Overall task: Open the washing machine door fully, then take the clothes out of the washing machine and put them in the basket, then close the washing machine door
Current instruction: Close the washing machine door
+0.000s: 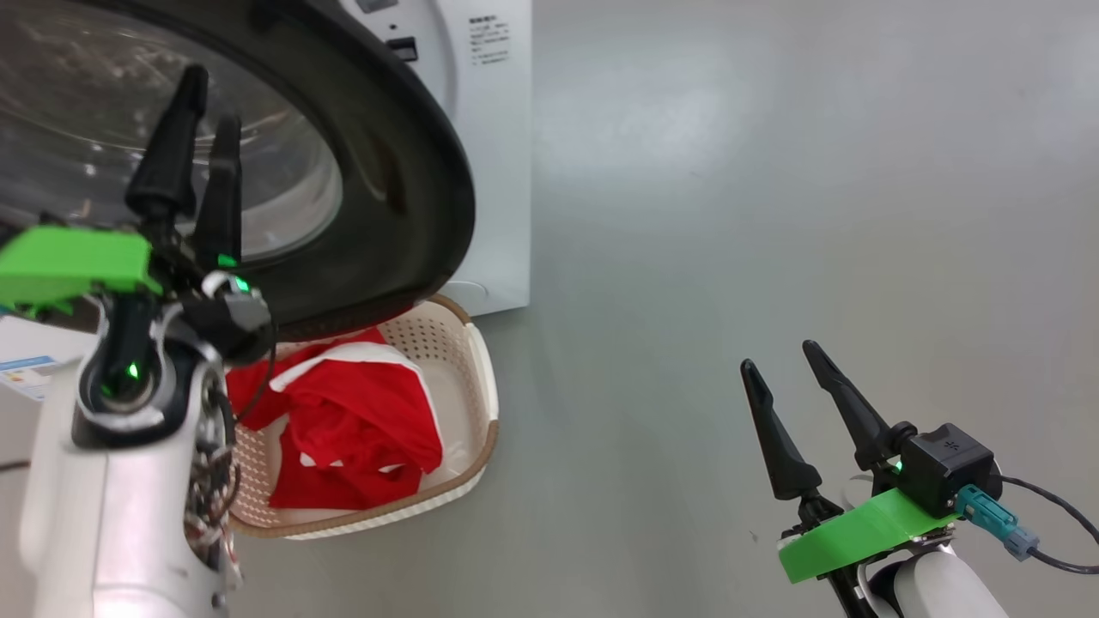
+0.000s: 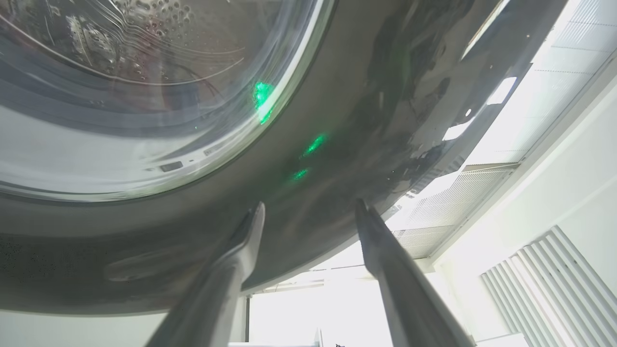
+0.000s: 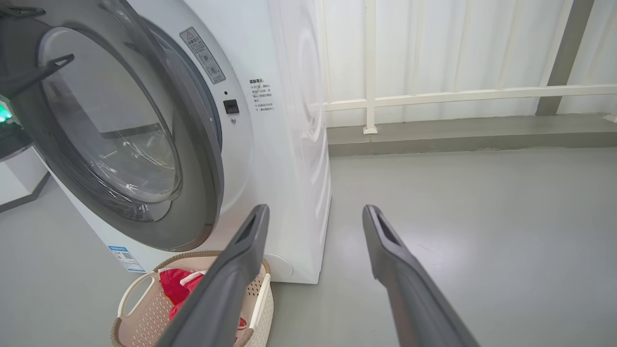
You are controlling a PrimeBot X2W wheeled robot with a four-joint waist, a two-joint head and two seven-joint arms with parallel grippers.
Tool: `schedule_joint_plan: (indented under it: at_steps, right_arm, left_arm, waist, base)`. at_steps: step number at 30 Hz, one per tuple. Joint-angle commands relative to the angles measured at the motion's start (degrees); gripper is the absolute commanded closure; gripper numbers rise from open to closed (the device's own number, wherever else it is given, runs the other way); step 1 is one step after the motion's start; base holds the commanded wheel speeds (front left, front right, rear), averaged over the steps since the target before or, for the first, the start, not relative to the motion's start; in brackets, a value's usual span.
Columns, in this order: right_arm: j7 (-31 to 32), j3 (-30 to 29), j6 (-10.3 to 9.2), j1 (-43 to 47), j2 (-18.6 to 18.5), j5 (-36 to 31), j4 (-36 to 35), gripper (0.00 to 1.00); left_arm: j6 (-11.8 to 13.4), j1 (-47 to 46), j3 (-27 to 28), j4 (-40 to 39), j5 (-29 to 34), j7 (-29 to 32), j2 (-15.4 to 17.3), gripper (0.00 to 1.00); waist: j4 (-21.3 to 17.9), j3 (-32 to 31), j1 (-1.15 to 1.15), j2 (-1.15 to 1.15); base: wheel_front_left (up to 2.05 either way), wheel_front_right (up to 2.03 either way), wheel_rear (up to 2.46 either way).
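Red clothes (image 1: 352, 421) with white trim lie heaped in the basket (image 1: 491, 403), which sits on the grey floor (image 1: 730, 215) at seven o'clock in the head view, partly under the lower edge of the washing machine door (image 1: 412, 197). That door stands ajar, its glossy black rim swung out from the white washing machine (image 1: 498, 172) at eleven o'clock. The left gripper (image 1: 210, 99) is raised at ten o'clock before the door's glass. The left wrist view shows its fingers (image 2: 241, 250) apart near the rim, nothing between them. The right gripper (image 1: 779, 354) hovers over the floor at four o'clock, jaws spread and empty, well apart from the basket.
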Motion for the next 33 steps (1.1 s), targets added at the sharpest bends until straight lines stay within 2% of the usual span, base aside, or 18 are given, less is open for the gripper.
schedule_joint_plan:
  at_steps: [1, 10, 12, 14, 18, 22, 28, 33]
  right_arm:
    - [-0.4, 1.0, 0.02, -1.2, -0.1, -0.3, -1.2, 0.00]
    - [-0.4, 0.6, 0.02, 0.4, -0.1, -0.7, -0.6, 0.00]
    - [-0.4, 0.5, 0.02, 0.7, -0.1, -0.9, -0.4, 0.00]
    - [-0.4, 0.3, 0.02, 0.9, -0.1, -1.1, -0.3, 0.00]
    - [-0.4, -0.7, 0.02, 1.2, -0.1, -1.5, -0.6, 0.00]
    - [-0.4, -0.8, 0.02, 2.0, -0.3, -1.8, -0.5, 0.00]
    - [-0.4, -1.5, 0.02, 4.0, -0.3, -2.1, -0.3, 0.00]
    - [-0.4, -2.1, 0.02, 4.8, -0.2, -2.6, -1.4, 0.00]
  left_arm:
    - [-0.2, 1.2, 1.0, -2.7, 0.9, 0.3, 2.3, 0.00]
    - [-1.3, 13.6, 0.1, -12.4, 3.1, 0.5, 2.7, 0.00]
    - [-1.6, 16.1, -0.6, -14.5, 5.5, -0.3, 3.5, 0.00]
    - [-2.8, 18.4, -2.4, -16.1, 12.1, -2.7, 6.0, 0.00]
    - [-4.0, 21.8, -4.7, -17.4, 20.5, -7.1, 7.7, 0.00]
    - [-4.5, 24.9, -8.5, -17.7, 32.0, -11.7, 10.9, 0.00]
    - [-2.7, 30.4, -12.3, -19.0, 44.7, -18.2, 13.5, 0.00]
    - [-0.6, 34.4, -13.8, -19.4, 53.7, -21.2, 16.2, 0.00]
  waist:
    - [1.4, -1.2, 0.00, 0.00]
    - [5.1, -4.6, 0.00, 0.00]
    - [5.9, -5.3, 0.00, 0.00]
    - [6.6, -5.9, 0.00, 0.00]
    - [7.7, -7.0, 0.00, 0.00]
    - [8.2, -8.7, 0.00, 0.00]
    - [8.2, -11.9, 0.00, 0.00]
    - [7.8, -13.3, 0.00, 0.00]
  base:
    - [0.00, 0.00, 0.00]
    - [0.00, 0.00, 0.00]
    - [0.00, 0.00, 0.00]
    - [0.00, 0.00, 0.00]
    - [0.00, 0.00, 0.00]
    - [0.00, 0.00, 0.00]
    - [0.00, 0.00, 0.00]
    - [0.00, 0.00, 0.00]
